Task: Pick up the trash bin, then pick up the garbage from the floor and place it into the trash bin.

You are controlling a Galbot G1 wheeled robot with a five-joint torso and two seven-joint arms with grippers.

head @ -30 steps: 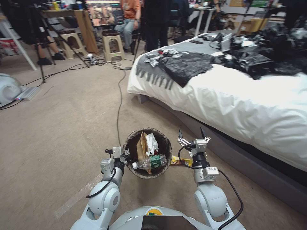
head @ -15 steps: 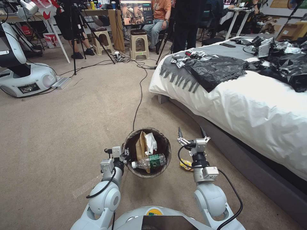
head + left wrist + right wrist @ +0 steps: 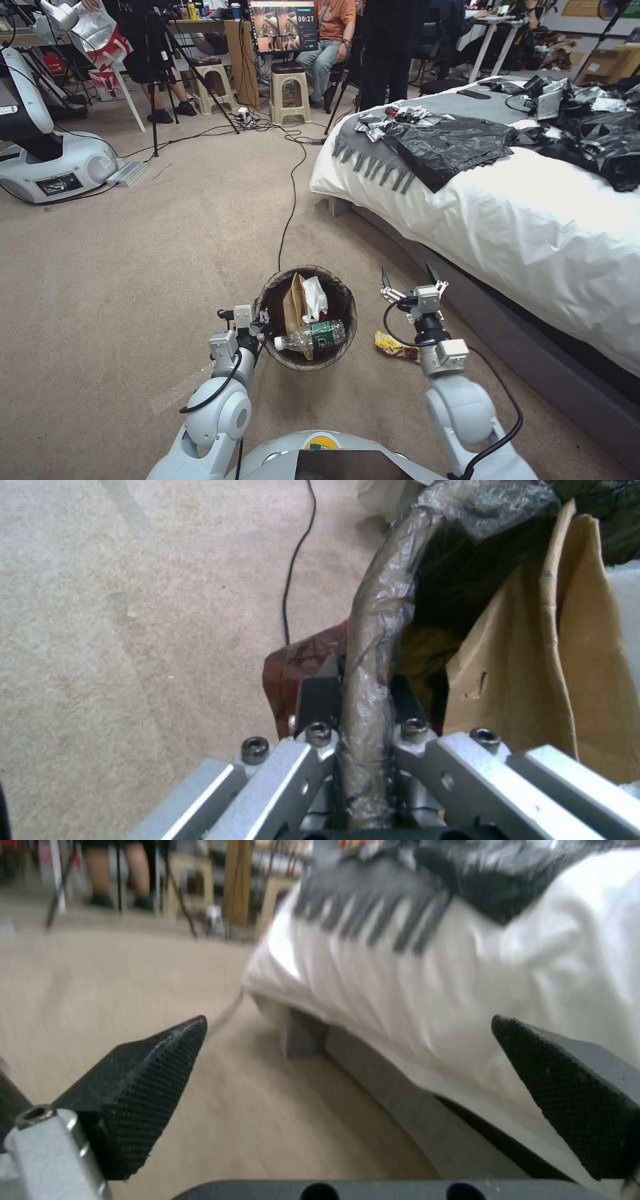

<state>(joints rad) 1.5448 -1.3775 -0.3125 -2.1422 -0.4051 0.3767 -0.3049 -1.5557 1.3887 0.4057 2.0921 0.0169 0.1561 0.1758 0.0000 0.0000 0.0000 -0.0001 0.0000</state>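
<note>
The trash bin (image 3: 268, 301) hangs just above the carpet in front of me, its dark liner folded over the rim. My left gripper (image 3: 259, 325) is shut on the near-left rim; the left wrist view shows its fingers (image 3: 317, 700) clamping the bagged rim (image 3: 377, 620). Inside lie a tan paper bag (image 3: 293, 305) (image 3: 573, 660), white tissue (image 3: 313, 297) and a clear bottle (image 3: 313, 335). A yellow snack wrapper (image 3: 395, 347), a piece of garbage, lies on the floor right of the bin. My right gripper (image 3: 409, 277) (image 3: 350, 1035) is open above and beyond it.
A bed with a white cover (image 3: 533, 220) runs along the right, with black plastic bags (image 3: 447, 143) on top. A black cable (image 3: 290, 207) crosses the carpet beyond the bin. Another robot's base (image 3: 53, 163) stands far left. Stools and tripods stand at the back.
The camera swung over the first half second. Since then my right gripper has shifted a little to the right, still open, uncovering more of the yellow wrapper. The bin stays in my left gripper.
</note>
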